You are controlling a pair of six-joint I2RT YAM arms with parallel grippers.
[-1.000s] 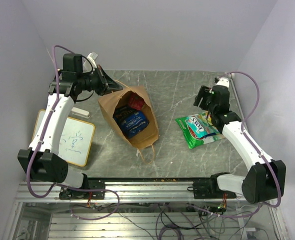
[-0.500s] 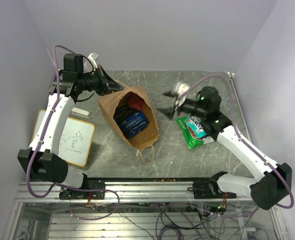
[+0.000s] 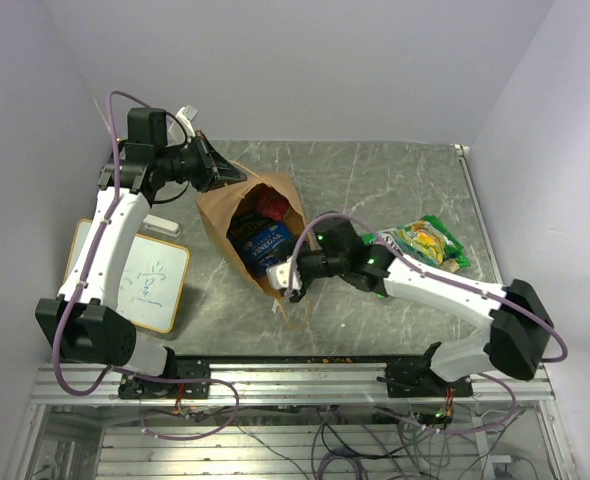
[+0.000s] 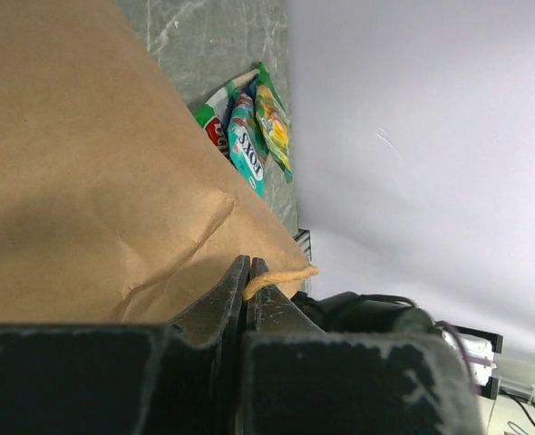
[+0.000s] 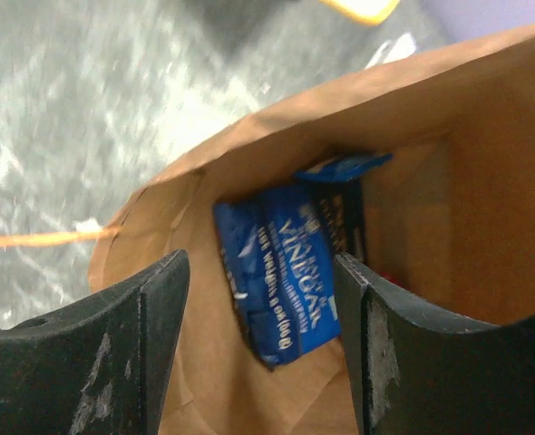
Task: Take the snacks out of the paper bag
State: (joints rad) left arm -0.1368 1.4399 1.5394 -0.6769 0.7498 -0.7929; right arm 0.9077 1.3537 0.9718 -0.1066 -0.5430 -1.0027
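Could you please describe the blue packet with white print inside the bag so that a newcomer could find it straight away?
Find the brown paper bag on the grey table, its mouth gaping open. Among the packets inside, it is the bright blue packet with white lettering, lying nearest the handles; its neighbours are a darker packet and a small red packet.

Grey table (image 3: 375, 180), paper bag (image 3: 212, 215), snacks (image 3: 427, 243), whiteboard (image 3: 150, 285)
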